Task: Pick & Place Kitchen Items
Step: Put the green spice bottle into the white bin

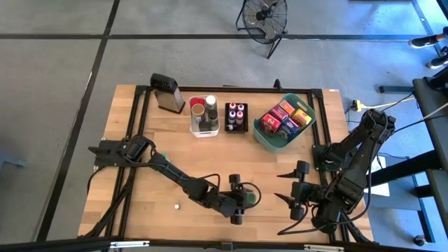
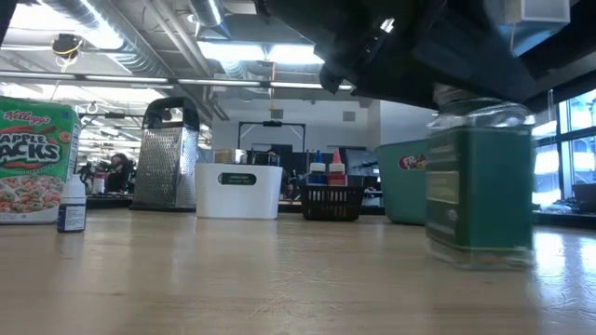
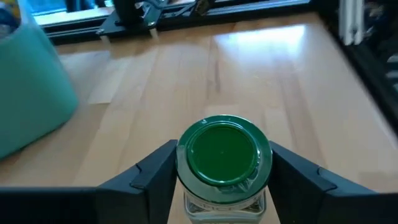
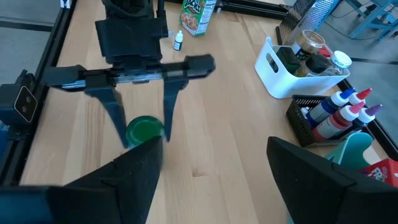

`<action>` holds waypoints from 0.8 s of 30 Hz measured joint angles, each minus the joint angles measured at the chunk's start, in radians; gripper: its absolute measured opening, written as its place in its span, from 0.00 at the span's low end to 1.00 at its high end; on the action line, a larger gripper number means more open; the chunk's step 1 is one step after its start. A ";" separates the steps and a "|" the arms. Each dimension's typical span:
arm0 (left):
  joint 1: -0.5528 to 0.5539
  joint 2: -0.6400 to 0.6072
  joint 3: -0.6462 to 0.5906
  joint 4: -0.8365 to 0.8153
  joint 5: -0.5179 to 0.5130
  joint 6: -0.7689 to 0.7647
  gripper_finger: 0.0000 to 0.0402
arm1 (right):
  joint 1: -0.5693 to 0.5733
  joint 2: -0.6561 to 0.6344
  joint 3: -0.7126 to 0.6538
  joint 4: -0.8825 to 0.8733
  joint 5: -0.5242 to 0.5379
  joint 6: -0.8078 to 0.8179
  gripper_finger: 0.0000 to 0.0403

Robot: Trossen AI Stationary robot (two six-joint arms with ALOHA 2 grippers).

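At the table's near edge | our left gripper [image 3: 224, 177] brackets the green-lidded glass jar [image 3: 224, 152], fingers now clamped | we squeeze square below the lid | right gripper [image 1: 294, 194] waits spread alongside

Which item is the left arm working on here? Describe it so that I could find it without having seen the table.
Start at the near edge of the wooden table, well away from the bins along the far side. The left gripper straddles a small clear jar standing upright there. Its round green lid and green label mark it out; nothing else stands close by.
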State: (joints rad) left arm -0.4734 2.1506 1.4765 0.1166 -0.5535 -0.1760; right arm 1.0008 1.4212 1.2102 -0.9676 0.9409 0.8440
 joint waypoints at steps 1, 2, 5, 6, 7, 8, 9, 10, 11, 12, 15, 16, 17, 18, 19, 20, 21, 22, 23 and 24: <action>-0.004 -0.009 0.000 -0.023 -0.020 0.008 0.51 | 0.000 0.000 0.000 0.000 0.000 0.000 0.72; -0.008 -0.024 0.000 -0.053 -0.052 0.011 0.51 | 0.000 0.000 0.000 0.000 0.000 0.000 0.72; -0.025 -0.105 0.000 -0.190 -0.204 -0.012 0.51 | 0.000 0.000 0.000 0.000 -0.002 0.000 0.72; -0.030 -0.137 0.000 -0.238 -0.252 -0.017 0.51 | 0.000 0.000 0.000 0.000 -0.002 0.000 0.72; -0.034 -0.168 0.001 -0.284 -0.299 -0.024 0.51 | 0.000 0.000 0.000 0.000 -0.002 0.000 0.72; -0.038 -0.199 0.001 -0.338 -0.344 -0.034 0.51 | 0.000 0.000 0.000 0.000 -0.002 0.000 0.72; -0.041 -0.230 0.001 -0.399 -0.395 -0.048 0.51 | 0.000 0.000 0.000 0.000 -0.002 0.000 0.72; -0.044 -0.261 0.001 -0.464 -0.441 -0.067 0.51 | 0.000 0.000 0.000 0.000 -0.002 0.000 0.72; -0.044 -0.292 0.001 -0.536 -0.490 -0.097 0.51 | 0.000 0.000 0.000 0.000 -0.002 0.000 0.72; -0.045 -0.325 0.001 -0.623 -0.538 -0.140 0.51 | 0.000 0.000 0.000 0.000 -0.002 0.000 0.72; -0.031 -0.418 0.002 -0.977 -0.625 -0.401 0.51 | 0.000 0.000 0.000 0.001 -0.002 0.001 0.72; -0.020 -0.446 0.002 -1.116 -0.626 -0.530 0.51 | 0.000 0.000 0.000 0.001 -0.002 0.004 0.72; -0.008 -0.470 0.002 -1.253 -0.626 -0.669 0.51 | 0.000 0.000 0.000 0.001 -0.002 0.004 0.72; 0.001 -0.488 0.000 -1.375 -0.629 -0.799 0.51 | 0.000 0.000 0.000 0.001 -0.002 0.005 0.72; 0.010 -0.508 -0.010 -1.489 -0.642 -0.927 0.51 | 0.000 0.000 0.000 0.000 -0.002 0.005 0.72; 0.016 -0.525 -0.028 -1.578 -0.653 -1.034 0.51 | 0.000 0.000 0.000 0.001 -0.002 0.005 0.72; 0.020 -0.541 -0.050 -1.636 -0.657 -1.126 0.51 | 0.000 0.000 0.000 0.001 -0.002 0.005 0.72; 0.026 -0.555 -0.080 -1.667 -0.657 -1.196 0.51 | 0.000 0.000 0.000 0.000 -0.002 0.005 0.72; 0.032 -0.568 -0.112 -1.675 -0.657 -1.238 0.51 | 0.000 0.000 0.000 0.000 -0.002 0.004 0.72; 0.040 -0.581 -0.147 -1.667 -0.657 -1.261 0.51 | 0.000 0.000 0.000 0.000 -0.002 0.004 0.72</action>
State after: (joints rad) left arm -0.4333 1.5695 1.3300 -1.5508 -1.2110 -1.4371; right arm 1.0006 1.4208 1.2102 -0.9672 0.9394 0.8482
